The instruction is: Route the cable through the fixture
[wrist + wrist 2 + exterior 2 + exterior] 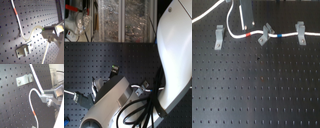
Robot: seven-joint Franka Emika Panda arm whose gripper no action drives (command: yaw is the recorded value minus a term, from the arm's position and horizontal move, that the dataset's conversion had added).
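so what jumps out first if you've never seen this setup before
The white cable stands out most against the black perforated board: in the first exterior view it runs across the upper part, with a red band and a blue band. Three grey clips stand along it; the leftmost clip has no cable in it. In both wrist views the gripper pinches the cable where it loops near that clip.

We see a black perforated counter [257, 95], its small holes set in a regular grid, filling the first exterior view. In the second exterior view, we find clear plastic storage bins [121, 20] with small contents standing behind the counter. The light is even and soft, without hard shadows.
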